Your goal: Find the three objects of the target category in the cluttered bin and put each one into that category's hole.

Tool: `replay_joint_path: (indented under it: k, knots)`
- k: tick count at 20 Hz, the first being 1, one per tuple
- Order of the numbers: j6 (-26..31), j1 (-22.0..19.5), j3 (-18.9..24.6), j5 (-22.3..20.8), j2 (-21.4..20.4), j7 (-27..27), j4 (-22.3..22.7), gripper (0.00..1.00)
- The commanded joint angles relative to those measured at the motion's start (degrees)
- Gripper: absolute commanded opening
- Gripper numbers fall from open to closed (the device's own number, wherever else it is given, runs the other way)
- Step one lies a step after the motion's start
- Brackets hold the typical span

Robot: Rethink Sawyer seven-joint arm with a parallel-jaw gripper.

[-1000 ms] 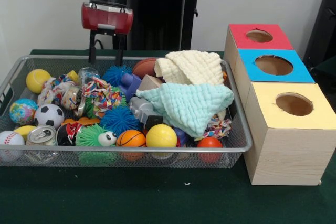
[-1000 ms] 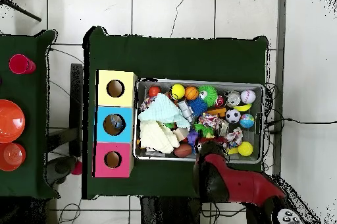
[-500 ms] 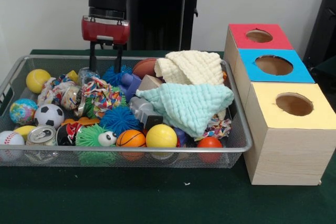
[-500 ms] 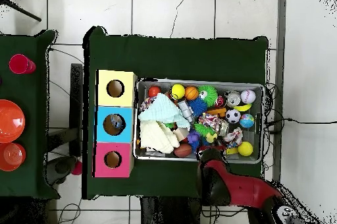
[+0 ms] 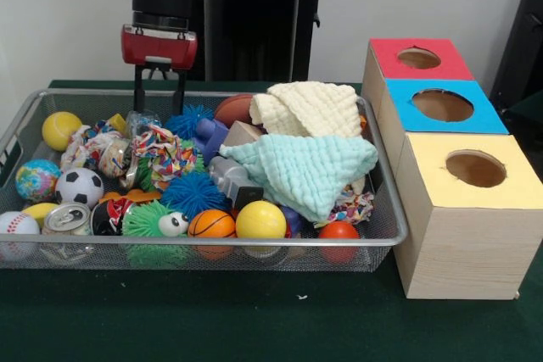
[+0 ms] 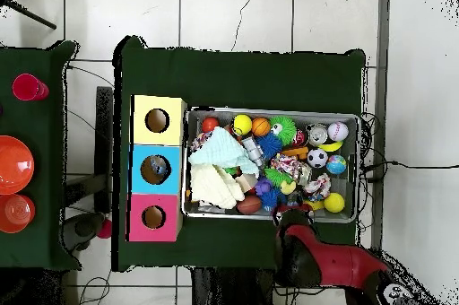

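Hand (image 5: 159,91) empty, fingers apart, above the far rim of the cluttered bin (image 5: 386,209), touching nothing.

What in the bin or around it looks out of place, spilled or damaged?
Nothing looks spilled or damaged. The wire bin is crowded, and two cloths, a cream one and a mint one, lie draped over the toys on the side near the three boxes, hiding whatever is beneath. The claw hangs empty above the bin's far edge.
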Motion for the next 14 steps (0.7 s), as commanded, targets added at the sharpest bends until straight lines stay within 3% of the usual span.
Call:
replay_joint_path:
  k: [1,4,6,14]
  knots:
    - [2.96,0.62,0.09,-3.29,1.64,2.82,-7.64,1.00]
    - [-1.75,5.05,-6.51,-1.14,7.16,2.75,-10.93,1.00]
    - [-5.07,6.17,-8.71,0.47,9.98,3.27,-12.00,1.00]
    - [-8.31,10.76,-15.06,-0.01,14.84,1.42,-15.70,1.00]
